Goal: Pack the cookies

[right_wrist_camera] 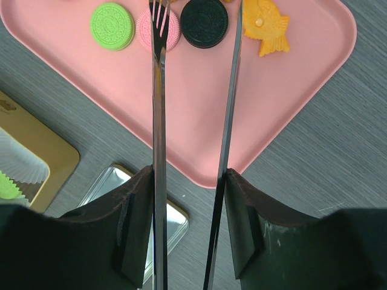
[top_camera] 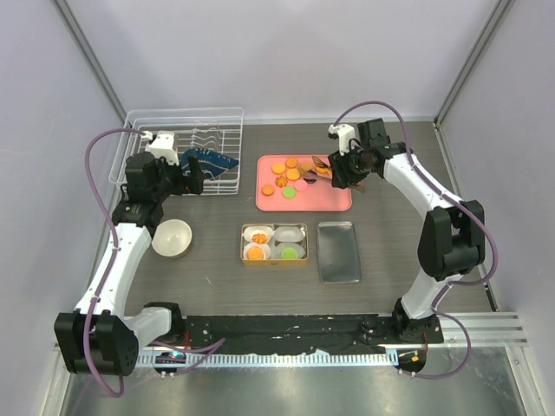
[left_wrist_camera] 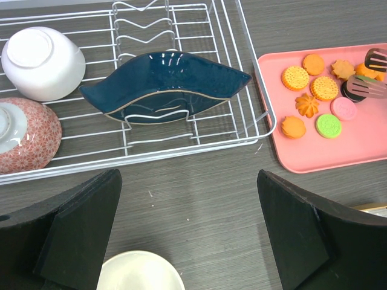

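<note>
your right gripper point(right_wrist_camera: 188, 205) is clamped on a pair of metal tongs point(right_wrist_camera: 158, 121), and they hang over the pink tray point(right_wrist_camera: 284, 90). the black cookie point(right_wrist_camera: 204, 22) sits between the two tips, and the slotted left tip lies across the pale pink cookie point(right_wrist_camera: 175, 33); touching or not, can't tell. most cookies point(left_wrist_camera: 326, 87) lie loose on that tray, and a few sit in paper cups point(top_camera: 289, 233) in the gold tin point(top_camera: 244, 244). the stamped face of the green cookie point(right_wrist_camera: 112, 25) is too fine to read. your left gripper point(left_wrist_camera: 190, 229) hangs wide open, holding nothing, above the table point(left_wrist_camera: 199, 193) just beside the dish rack point(top_camera: 184, 111).
</note>
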Action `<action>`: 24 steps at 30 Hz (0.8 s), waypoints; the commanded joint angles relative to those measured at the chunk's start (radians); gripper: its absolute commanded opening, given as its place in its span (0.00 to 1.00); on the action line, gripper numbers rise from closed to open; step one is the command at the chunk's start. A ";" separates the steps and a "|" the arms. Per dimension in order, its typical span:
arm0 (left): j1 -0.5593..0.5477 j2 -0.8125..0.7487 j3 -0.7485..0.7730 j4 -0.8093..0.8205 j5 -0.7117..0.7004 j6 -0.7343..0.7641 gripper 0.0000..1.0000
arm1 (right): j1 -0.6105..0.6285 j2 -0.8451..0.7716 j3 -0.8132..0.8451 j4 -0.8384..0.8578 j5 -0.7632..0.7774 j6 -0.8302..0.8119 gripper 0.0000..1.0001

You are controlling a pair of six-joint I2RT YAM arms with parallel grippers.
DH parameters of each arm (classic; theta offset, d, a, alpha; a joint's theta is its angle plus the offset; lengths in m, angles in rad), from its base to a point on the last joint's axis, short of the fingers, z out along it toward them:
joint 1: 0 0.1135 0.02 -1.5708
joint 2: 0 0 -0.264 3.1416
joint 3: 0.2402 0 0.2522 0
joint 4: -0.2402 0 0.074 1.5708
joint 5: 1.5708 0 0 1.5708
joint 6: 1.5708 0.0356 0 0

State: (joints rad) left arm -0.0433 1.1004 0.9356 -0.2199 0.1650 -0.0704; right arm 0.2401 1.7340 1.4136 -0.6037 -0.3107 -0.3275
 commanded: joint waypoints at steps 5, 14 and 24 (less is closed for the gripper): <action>0.005 -0.002 0.009 0.044 0.001 0.006 1.00 | 0.001 -0.102 -0.041 0.039 -0.021 -0.007 0.52; 0.005 -0.005 0.009 0.040 0.004 0.004 1.00 | 0.001 -0.106 -0.074 0.044 -0.019 -0.015 0.51; 0.005 -0.002 0.009 0.043 0.002 0.006 1.00 | 0.002 -0.083 -0.084 0.055 0.004 -0.018 0.51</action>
State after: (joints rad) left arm -0.0433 1.1004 0.9356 -0.2203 0.1654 -0.0704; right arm 0.2401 1.6752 1.3323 -0.5961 -0.3157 -0.3363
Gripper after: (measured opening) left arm 0.996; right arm 0.515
